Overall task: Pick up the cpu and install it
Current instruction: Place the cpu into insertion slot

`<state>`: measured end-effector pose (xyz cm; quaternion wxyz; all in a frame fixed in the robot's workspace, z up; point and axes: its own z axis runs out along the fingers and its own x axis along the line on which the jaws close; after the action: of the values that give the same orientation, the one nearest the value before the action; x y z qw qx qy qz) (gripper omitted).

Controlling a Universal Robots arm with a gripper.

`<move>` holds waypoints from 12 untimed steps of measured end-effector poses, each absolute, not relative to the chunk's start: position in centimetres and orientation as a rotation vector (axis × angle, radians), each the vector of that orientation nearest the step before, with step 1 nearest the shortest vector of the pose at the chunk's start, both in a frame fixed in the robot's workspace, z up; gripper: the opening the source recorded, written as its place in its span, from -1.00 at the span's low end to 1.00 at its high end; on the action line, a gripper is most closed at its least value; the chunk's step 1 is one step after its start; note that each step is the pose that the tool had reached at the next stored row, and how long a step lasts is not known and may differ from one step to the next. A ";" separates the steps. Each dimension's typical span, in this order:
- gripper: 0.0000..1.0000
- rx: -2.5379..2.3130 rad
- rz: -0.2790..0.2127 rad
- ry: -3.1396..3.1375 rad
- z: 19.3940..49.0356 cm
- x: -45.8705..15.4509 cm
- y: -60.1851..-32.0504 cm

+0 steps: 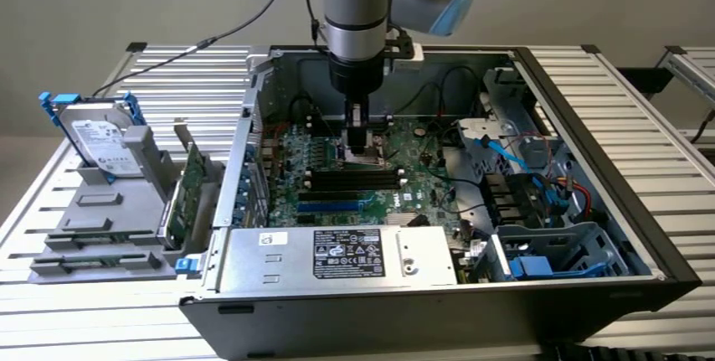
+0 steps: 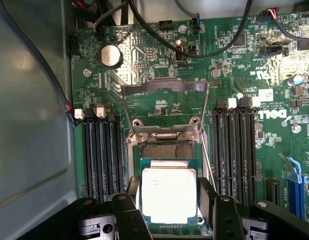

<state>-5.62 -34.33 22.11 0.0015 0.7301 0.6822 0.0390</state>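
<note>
Exterior view: the arm (image 1: 355, 26) is reaching straight down into the open computer case (image 1: 581, 126). The gripper (image 1: 360, 147) is hanging low over the motherboard (image 1: 335, 202), near its middle. The hard drive (image 1: 100, 139) is sitting outside the case in a rack on the exterior view's left, well apart from the gripper.

Wrist view: the cpu (image 2: 168, 192) is sitting between the fingers (image 2: 125, 210), metal top facing the camera, green edge showing around it. The gripper (image 2: 169, 202) is standing fairly wide, with one finger against each of two opposite sides of the chip, so it looks clamped on the cpu by its edges. The chip is lying right at the socket (image 2: 167, 150), covering the near part; I can't tell if it is seated or hovering just above. The load plate (image 2: 164, 90) is standing flipped open beyond the socket. Memory slots (image 2: 102, 150) are running on both sides.

Handling, as a judgement: light, stiff and flat, with a smooth metal top that is likely slippery. The underside and the socket contacts are probably fragile, so tilting or dragging is risky. The best hold is on two opposite side edges of the board, keeping it level, as the fingers are doing here.
</note>
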 end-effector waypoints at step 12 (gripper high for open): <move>0.09 2.281 0.156 2.132 21.4 -5.6 -34.3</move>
<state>-5.62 -34.33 21.44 0.0078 0.7296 0.6820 0.0497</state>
